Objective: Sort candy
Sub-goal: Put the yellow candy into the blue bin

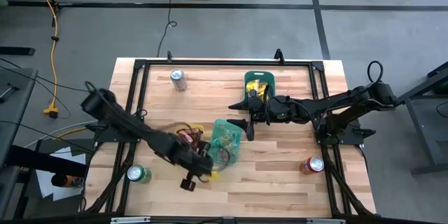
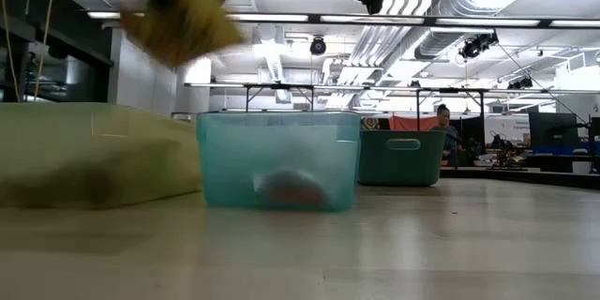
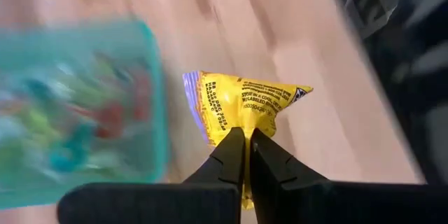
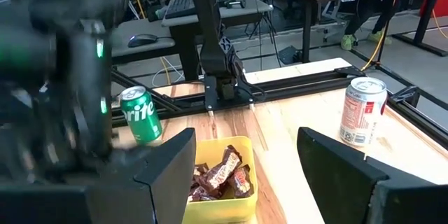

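Beside the teal tray, the left gripper pinches a yellow candy packet above the table, fingers pressed together on its wrapper. Farther off, the right gripper hovers with its 2 fingers spread, to the right of a yellow tray holding red-brown bars.

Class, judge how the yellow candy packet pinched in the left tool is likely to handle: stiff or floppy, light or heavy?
The yellow candy packet probably is floppy: its wrapper crumples where the left tool pinches it. It looks light, since a pinch on one creased end carries it. The glossy film may be slippery, so it might slide out.
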Controlling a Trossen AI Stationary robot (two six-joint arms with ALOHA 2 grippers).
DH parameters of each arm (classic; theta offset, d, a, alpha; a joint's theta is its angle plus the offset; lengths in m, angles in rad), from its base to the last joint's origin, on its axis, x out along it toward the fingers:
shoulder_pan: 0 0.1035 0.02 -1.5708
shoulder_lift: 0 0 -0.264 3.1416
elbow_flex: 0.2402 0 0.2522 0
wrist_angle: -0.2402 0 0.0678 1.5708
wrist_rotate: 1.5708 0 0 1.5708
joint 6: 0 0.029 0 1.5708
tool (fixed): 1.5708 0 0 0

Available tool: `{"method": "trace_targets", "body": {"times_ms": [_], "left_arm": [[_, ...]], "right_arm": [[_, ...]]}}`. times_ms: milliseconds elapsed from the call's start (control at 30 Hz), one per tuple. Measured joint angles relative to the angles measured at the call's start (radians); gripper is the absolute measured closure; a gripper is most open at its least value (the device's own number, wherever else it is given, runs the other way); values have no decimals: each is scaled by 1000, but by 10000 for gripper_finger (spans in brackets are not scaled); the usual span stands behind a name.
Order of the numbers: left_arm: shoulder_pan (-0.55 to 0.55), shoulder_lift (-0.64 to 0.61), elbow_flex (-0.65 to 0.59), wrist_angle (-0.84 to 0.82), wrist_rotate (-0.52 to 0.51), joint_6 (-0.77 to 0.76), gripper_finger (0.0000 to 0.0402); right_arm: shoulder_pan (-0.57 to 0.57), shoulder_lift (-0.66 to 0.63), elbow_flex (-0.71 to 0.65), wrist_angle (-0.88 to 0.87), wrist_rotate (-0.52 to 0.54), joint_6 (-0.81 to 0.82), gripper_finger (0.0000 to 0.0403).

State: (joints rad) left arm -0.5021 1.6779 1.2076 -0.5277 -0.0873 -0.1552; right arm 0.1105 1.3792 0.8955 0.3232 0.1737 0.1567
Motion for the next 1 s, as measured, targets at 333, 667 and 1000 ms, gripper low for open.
{"method": "trace_targets", "body": {"times_ms": [333, 667, 1000], "left_arm": [[60, -366, 0, -1, -288, 33, 401], [115, -547, -23, -18, -395, 62, 401], [152, -761, -479, 484, -356, -57, 401]], "right_arm": [[-4, 0, 0, 70, 0, 26, 158], [10, 0, 0, 239, -22, 28, 158], [15, 0, 0, 243, -35, 53, 158]]}}
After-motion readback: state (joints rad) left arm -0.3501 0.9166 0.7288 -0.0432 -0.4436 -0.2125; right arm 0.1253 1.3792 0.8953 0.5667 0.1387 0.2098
